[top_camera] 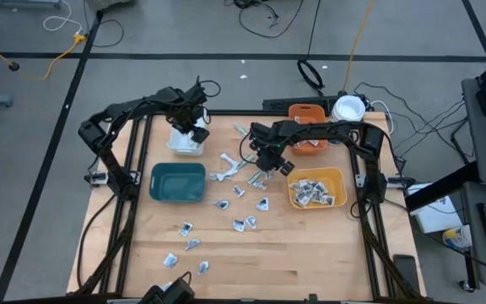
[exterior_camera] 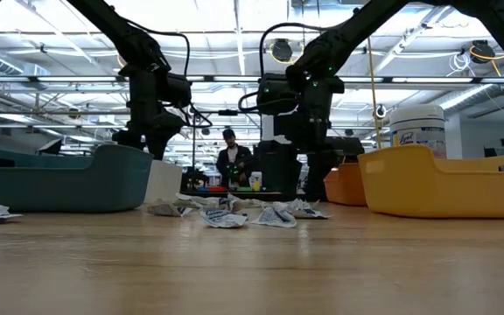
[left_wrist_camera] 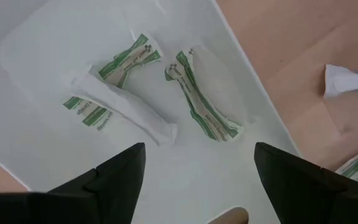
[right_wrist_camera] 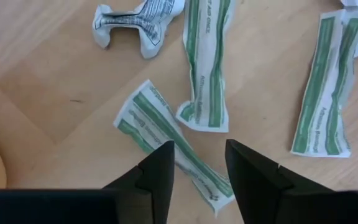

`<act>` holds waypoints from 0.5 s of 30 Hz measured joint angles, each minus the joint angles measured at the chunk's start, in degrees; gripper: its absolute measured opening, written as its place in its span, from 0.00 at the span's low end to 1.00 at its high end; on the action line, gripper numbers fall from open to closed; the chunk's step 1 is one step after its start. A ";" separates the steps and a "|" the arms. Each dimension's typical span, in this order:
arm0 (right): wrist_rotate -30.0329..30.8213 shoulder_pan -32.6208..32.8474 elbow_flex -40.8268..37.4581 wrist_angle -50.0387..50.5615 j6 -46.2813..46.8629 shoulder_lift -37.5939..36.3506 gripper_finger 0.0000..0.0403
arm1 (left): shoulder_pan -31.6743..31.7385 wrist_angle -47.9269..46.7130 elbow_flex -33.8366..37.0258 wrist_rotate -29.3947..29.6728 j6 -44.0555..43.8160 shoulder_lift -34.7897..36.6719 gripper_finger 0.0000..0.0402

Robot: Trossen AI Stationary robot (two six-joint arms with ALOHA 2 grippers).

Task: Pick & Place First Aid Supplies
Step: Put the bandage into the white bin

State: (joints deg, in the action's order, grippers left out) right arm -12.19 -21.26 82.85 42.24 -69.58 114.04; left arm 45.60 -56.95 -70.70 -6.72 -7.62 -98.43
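Loose first aid supplies [top_camera: 241, 223], small white packets and green-striped strips, lie scattered on the wooden table. My right gripper [right_wrist_camera: 197, 168] points steeply down over a cluster of them [top_camera: 256, 177], partly open. One green-striped strip [right_wrist_camera: 157, 121] lies flat on the table and runs between the fingertips. My left gripper [left_wrist_camera: 194, 180] hangs wide open, pointing down over the white bin [left_wrist_camera: 55, 37], [top_camera: 184, 143]. That bin holds three strips [left_wrist_camera: 204, 106] on its floor. My right gripper comes from above with one finger [right_wrist_camera: 157, 174] on each side of the strip's near part [right_wrist_camera: 194, 165], across its length. The strip lies flat on the wood. Whether the fingers touch it, I cannot tell.
A teal bin [top_camera: 178, 182] sits left of centre. A yellow bin [top_camera: 336, 179] holding several packets stands at the right. An orange bin [top_camera: 306, 114] and a round white-lidded tub [top_camera: 347, 108] stand at the far right. More strips [right_wrist_camera: 328, 81] lie close by. A person [exterior_camera: 233, 162] shows in the room beyond.
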 joint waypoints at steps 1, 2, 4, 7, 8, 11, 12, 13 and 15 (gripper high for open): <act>-0.02 0.00 0.00 0.02 -0.14 0.00 0.34 | 0.00 -0.02 0.00 -0.42 -0.02 0.00 0.77; 0.02 0.00 0.00 0.02 -0.22 0.09 0.34 | 0.00 -0.02 0.00 -0.96 -0.03 0.00 0.77; 0.00 0.00 0.02 0.09 -0.23 1.10 0.34 | 0.00 -0.02 0.00 -1.29 0.02 0.00 0.77; -0.04 -0.04 0.04 2.43 -0.13 2.77 0.32 | 0.00 -0.03 0.00 -1.33 0.22 -0.01 0.77; -0.03 0.07 0.15 2.47 -0.13 3.44 0.31 | 0.00 -0.05 0.00 -1.33 0.24 0.00 0.77; 1.24 0.78 0.24 1.93 -0.14 3.80 0.26 | 0.00 -0.75 0.00 -1.38 0.29 0.00 0.77; 1.69 1.04 0.15 1.35 -0.25 3.78 0.24 | 0.00 -1.25 0.00 -1.35 0.34 0.00 0.77; 1.65 1.14 0.12 0.76 -0.28 3.78 0.21 | 0.05 -1.57 0.00 -1.25 0.55 0.00 0.77; 1.18 1.18 0.13 -0.93 -0.47 3.49 0.14 | 0.07 -2.03 0.00 -0.97 1.56 0.00 0.77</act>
State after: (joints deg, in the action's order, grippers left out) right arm -11.00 -20.08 82.98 41.32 -70.04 117.53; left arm 45.67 -58.98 -70.70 -7.70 -6.06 -98.43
